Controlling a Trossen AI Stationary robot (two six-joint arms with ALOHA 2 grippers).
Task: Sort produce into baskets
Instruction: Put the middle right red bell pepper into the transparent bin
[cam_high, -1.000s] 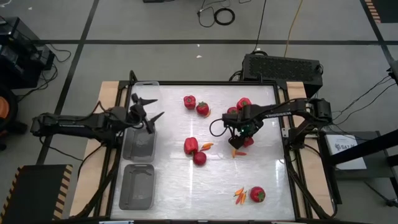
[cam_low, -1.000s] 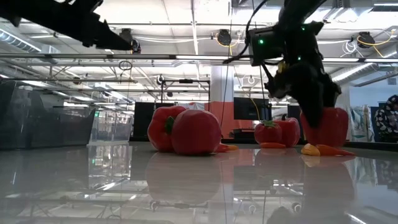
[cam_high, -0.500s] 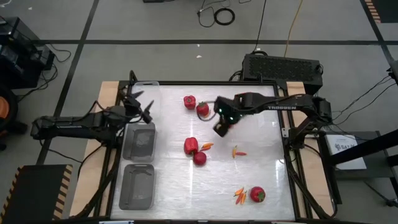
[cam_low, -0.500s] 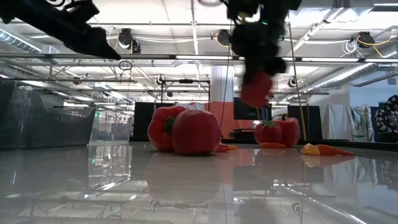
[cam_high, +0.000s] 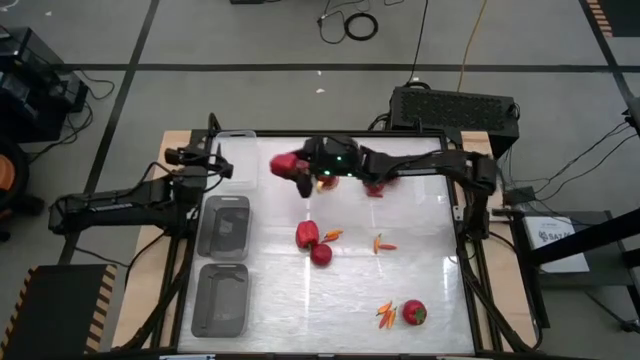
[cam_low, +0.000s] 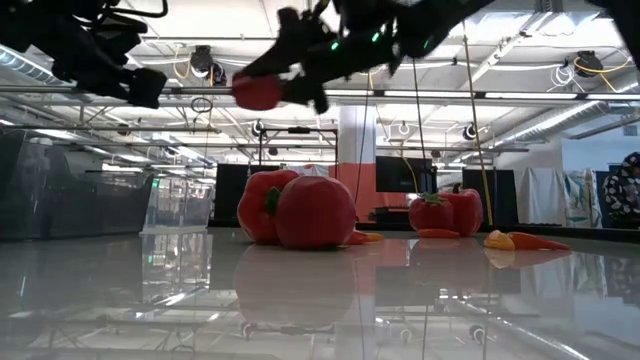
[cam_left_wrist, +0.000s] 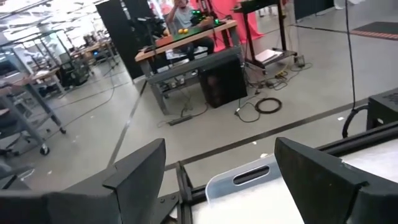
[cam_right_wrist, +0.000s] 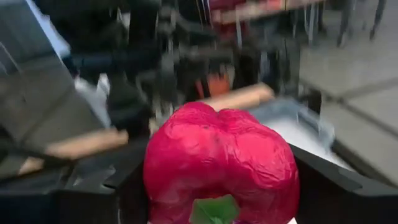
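My right gripper (cam_high: 297, 170) holds a red bell pepper (cam_right_wrist: 221, 158), held high above the table's far left part, close to the far basket (cam_high: 236, 147). The low view shows the pepper (cam_low: 257, 92) well above the tabletop. My left gripper (cam_high: 205, 160) stands open and empty by that basket's left side; its wrist view shows the basket's rim (cam_left_wrist: 249, 180) between its fingers, farther off. Two grey baskets (cam_high: 224, 226) (cam_high: 220, 300) stand along the left edge. A pepper (cam_high: 307, 235), tomatoes (cam_high: 320, 254) (cam_high: 413, 312) and small chilies (cam_high: 383, 244) lie on the table. My right gripper pinches the bell pepper by two opposite sides (cam_right_wrist: 152, 177) between its two fingers (cam_right_wrist: 124, 183). The fingers lie about level and reach in from the table's right, pointing left. The pepper is lifted clear of the table, its green stem end (cam_right_wrist: 214, 211) turned back toward the wrist.
My right arm (cam_high: 420, 165) stretches across the table's far part, with a red piece of produce (cam_high: 375, 188) showing under it. Chilies (cam_high: 385, 316) lie beside the near-right tomato. A wooden frame (cam_high: 470, 280) borders the table on both sides.
My right gripper has carried the bell pepper up from the table's right-centre and across toward the far left, tipping from pointing down to about level. My left gripper has drawn back from over the baskets toward the far left and turned.
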